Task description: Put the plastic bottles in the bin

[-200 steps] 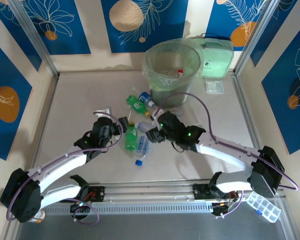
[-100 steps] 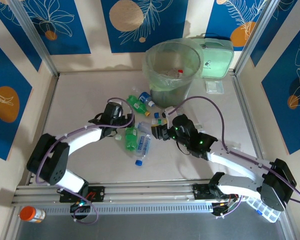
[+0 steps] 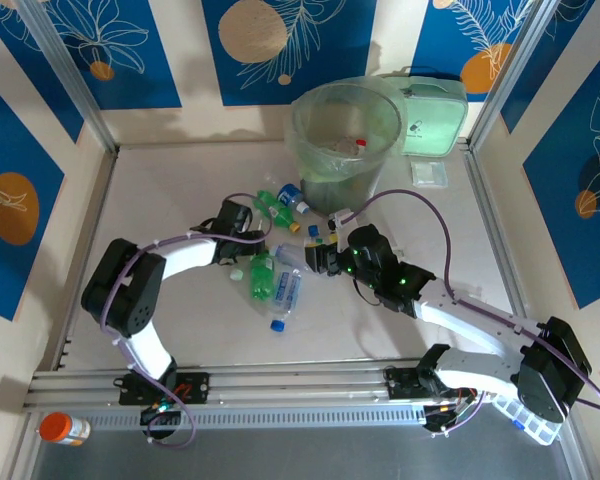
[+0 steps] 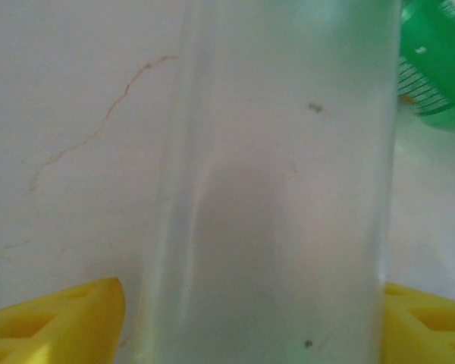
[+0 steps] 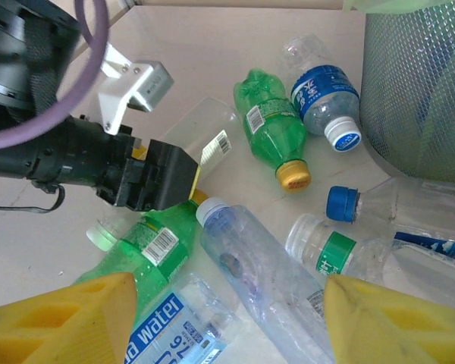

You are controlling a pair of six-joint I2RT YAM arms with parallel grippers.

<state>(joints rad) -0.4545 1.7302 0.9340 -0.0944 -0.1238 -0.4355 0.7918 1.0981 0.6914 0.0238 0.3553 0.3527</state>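
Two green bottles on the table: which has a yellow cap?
The green bottle beside the blue-labelled clear bottle, nearest the bin. The other green bottle, farther from the bin, also has a yellow cap.

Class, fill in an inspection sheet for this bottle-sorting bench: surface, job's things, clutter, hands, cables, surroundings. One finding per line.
Surface: pale table, faint reddish line.
Job's things: green and clear plastic bottles lie scattered before the round grey-green bag-lined bin; a red-capped bottle lies inside.
Clutter: orange white-labelled bottle, mint-green flat case, clear compartment box.
Hands: left hand straddles a clear bottle, grip unclear; right hand open above the pile.
Cables: purple cables loop along both arms.
Surroundings: blue leaf-print wall panels, metal frame posts.
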